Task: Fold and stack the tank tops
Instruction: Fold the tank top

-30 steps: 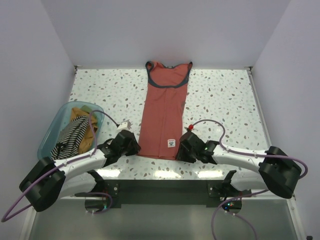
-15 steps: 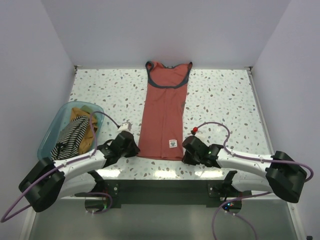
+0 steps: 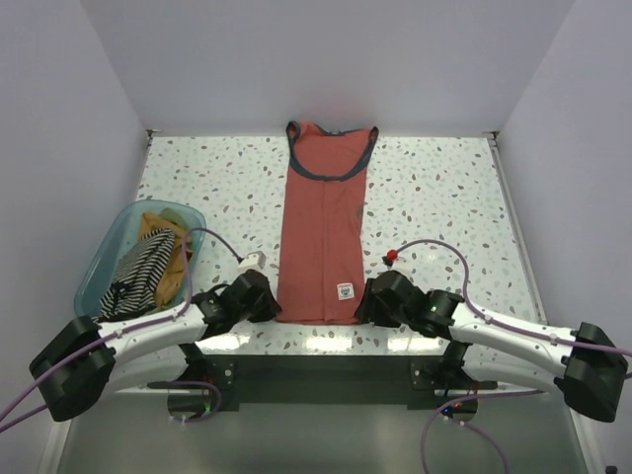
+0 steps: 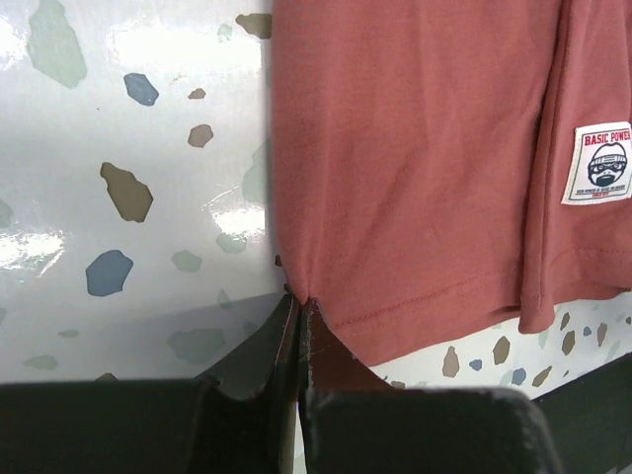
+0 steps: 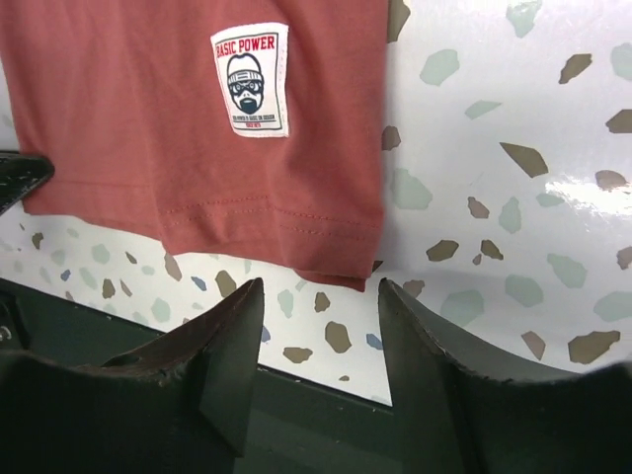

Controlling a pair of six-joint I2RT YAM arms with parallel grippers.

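Jaws of the left tool (image 4: 298, 311) are clenched on the near-left hem corner of the rust-red tank top (image 3: 324, 237); the right tool (image 5: 318, 291) is released, and we see its jaws standing apart just short of the near-right hem corner, clear of the cloth. We note the tank top lies flat and lengthwise down the middle of the table (image 3: 434, 188), neckline at the far edge, labelled hem at the near edge between both tools. Left of it, a teal bin (image 3: 104, 259) holds a striped top (image 3: 143, 269) and a mustard top (image 3: 156, 225), bunched together.
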